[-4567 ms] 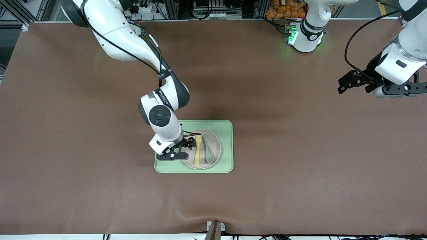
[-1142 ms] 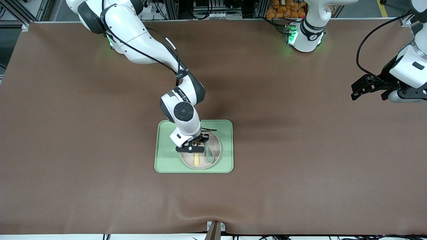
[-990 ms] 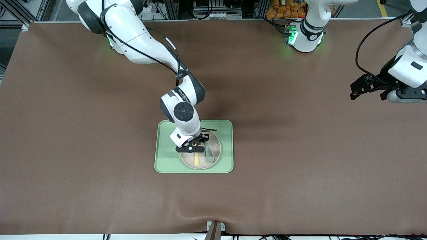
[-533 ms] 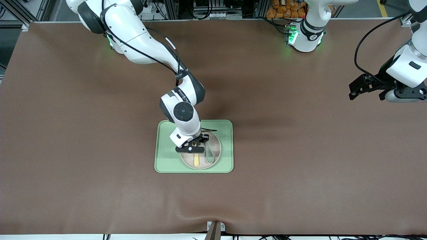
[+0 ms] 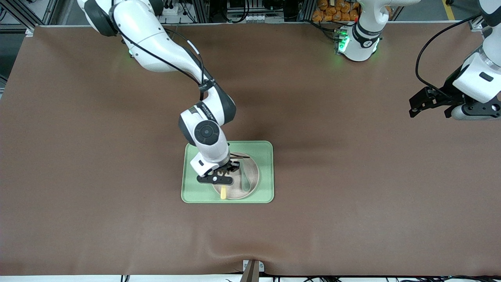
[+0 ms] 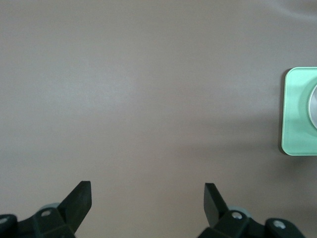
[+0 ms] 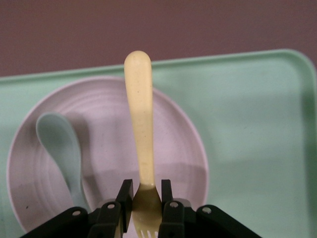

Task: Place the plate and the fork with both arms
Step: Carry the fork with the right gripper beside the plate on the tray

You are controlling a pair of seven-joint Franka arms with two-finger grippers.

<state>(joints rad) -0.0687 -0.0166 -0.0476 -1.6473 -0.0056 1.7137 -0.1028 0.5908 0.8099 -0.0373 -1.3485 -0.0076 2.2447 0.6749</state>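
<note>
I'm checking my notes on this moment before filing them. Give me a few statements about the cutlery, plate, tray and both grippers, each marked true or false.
1. The right gripper is shut on the small pale yellow plastic fork near its tines. True.
2. The grey-green spoon lies on the brown table beside the tray. False: it lies in the round pale beige-pinkish plate.
3. The plate sits on the rectangular light green tray. True.
4. The left gripper holds the plate. False: it is open and holds nothing, over bare brown table at the left arm's end, where that arm waits.
5. The fork's handle points toward the front camera. True.
</note>
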